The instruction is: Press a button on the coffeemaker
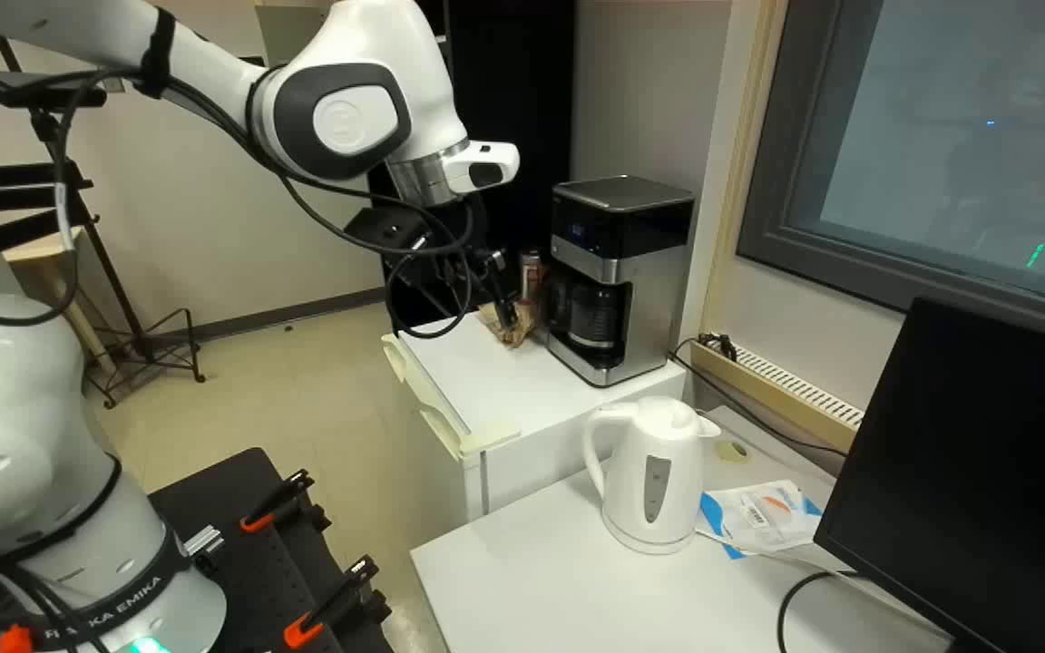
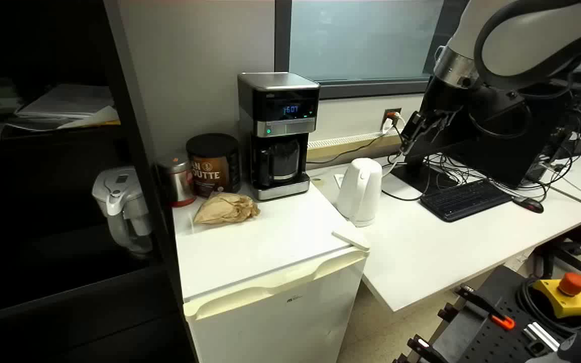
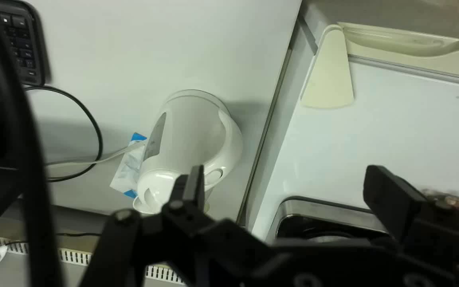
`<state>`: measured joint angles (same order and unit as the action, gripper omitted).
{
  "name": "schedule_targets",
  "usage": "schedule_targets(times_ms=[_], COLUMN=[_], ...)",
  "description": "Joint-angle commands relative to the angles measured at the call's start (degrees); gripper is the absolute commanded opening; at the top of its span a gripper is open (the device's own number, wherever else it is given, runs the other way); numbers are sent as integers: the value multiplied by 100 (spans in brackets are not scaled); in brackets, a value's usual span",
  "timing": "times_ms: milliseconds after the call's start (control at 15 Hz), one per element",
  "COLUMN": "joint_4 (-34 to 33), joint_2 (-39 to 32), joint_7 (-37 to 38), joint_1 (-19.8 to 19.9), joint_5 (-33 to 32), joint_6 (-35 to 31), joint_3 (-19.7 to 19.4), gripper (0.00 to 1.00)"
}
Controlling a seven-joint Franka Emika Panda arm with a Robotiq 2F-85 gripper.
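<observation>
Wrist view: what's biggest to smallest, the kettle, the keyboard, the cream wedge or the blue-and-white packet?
1. Kettle
2. Keyboard, cut off, and cream wedge: visible parts too alike to rank
3. Packet, partly hidden

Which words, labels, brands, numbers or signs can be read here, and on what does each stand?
"FRANKA EMIKA", partly covered: on the robot base.
"AN" and "OUTTE", beginnings out of sight: on the can.
"1607", first digit unclear: on the display of the coffeemaker.
Too small or blurred: mark on the coffeemaker, logo on the fridge, print on the packet, keys of the keyboard, labels on the clamps.
</observation>
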<state>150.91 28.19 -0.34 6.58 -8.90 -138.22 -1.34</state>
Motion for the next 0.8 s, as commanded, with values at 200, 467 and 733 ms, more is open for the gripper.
schedule_targets(times_ms=[200,467,733], joint_4=[-11,-11,-179], joint_2=[3,2,-392], joint_7=[8,8,-373], joint_1=[-24,-24,-166], joint_5=[-13,-13,-29], joint_6=[20,20,-123], joint_3=[-24,-24,-70], gripper=[100,100,100])
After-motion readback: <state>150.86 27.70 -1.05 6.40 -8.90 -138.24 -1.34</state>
